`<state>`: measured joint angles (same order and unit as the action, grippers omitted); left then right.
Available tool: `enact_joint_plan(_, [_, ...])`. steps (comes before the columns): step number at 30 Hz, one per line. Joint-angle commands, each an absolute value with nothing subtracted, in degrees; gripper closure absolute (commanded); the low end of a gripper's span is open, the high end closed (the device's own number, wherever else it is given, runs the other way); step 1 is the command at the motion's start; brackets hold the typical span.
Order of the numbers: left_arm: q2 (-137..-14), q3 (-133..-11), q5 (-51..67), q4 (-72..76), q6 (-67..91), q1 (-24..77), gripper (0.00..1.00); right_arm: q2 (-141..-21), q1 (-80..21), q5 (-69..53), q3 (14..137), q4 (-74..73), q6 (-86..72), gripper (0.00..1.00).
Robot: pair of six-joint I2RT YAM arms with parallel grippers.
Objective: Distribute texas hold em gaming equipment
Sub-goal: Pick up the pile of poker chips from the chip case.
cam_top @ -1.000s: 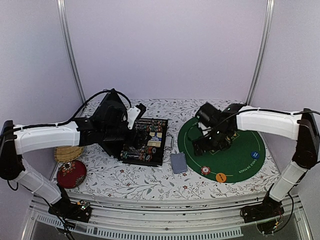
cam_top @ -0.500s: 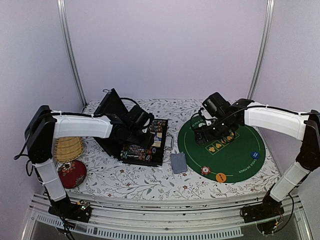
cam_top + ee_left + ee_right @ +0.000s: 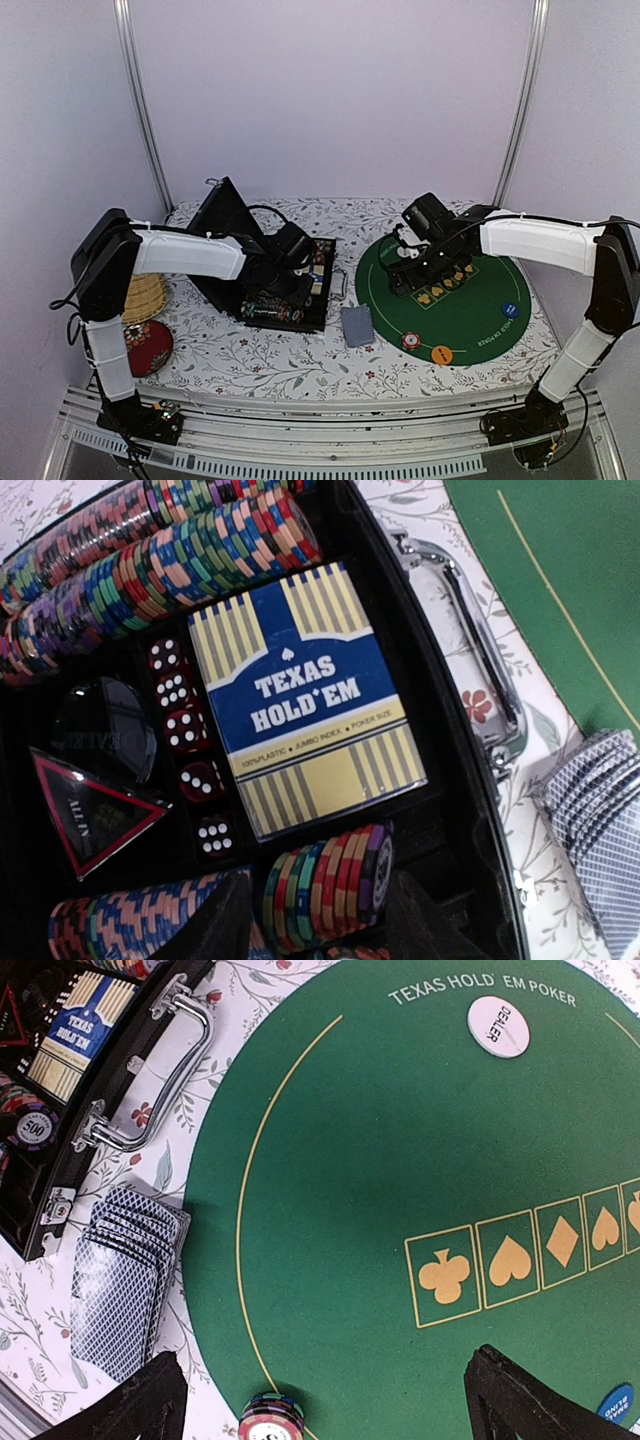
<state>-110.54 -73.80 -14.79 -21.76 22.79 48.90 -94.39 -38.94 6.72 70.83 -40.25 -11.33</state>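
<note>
The open black case (image 3: 262, 300) holds rows of striped poker chips (image 3: 150, 565), a blue and yellow card box (image 3: 305, 695) and red dice (image 3: 185, 730). My left gripper (image 3: 325, 925) is down inside the case (image 3: 470, 810), its fingers pressed against both ends of a short row of chips (image 3: 325, 875) standing on edge. My right gripper (image 3: 330, 1405) hangs open over the green mat (image 3: 350, 1160), holding nothing. On the mat lie a chip stack (image 3: 272, 1422), a white dealer button (image 3: 498, 1026), a blue button (image 3: 510, 310) and an orange button (image 3: 441, 353). A grey-blue card deck (image 3: 357, 325) lies between case and mat.
The case lid (image 3: 225, 215) stands raised at the back left, and its metal handle (image 3: 150, 1080) faces the mat. A wicker basket (image 3: 140, 298) and a red round cushion (image 3: 143, 348) sit at the left edge of the floral tablecloth.
My left arm swung right and reached down into the case, and its jaws narrowed around the short row of chips. My right gripper shifted slightly over the mat and stayed open.
</note>
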Motion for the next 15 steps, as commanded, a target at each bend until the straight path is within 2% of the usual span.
enact_joint_plan(1, [-111.87,-74.67,-15.46,-23.05,23.52,50.46,0.51,-95.65,-38.68,5.71,70.66,-39.11,-10.88,0.01])
enact_joint_plan(15, [-114.69,-74.8,-11.9,-21.94,22.37,52.08,0.52,-95.75,-38.7,5.56,70.37,-39.33,-10.39,0.01])
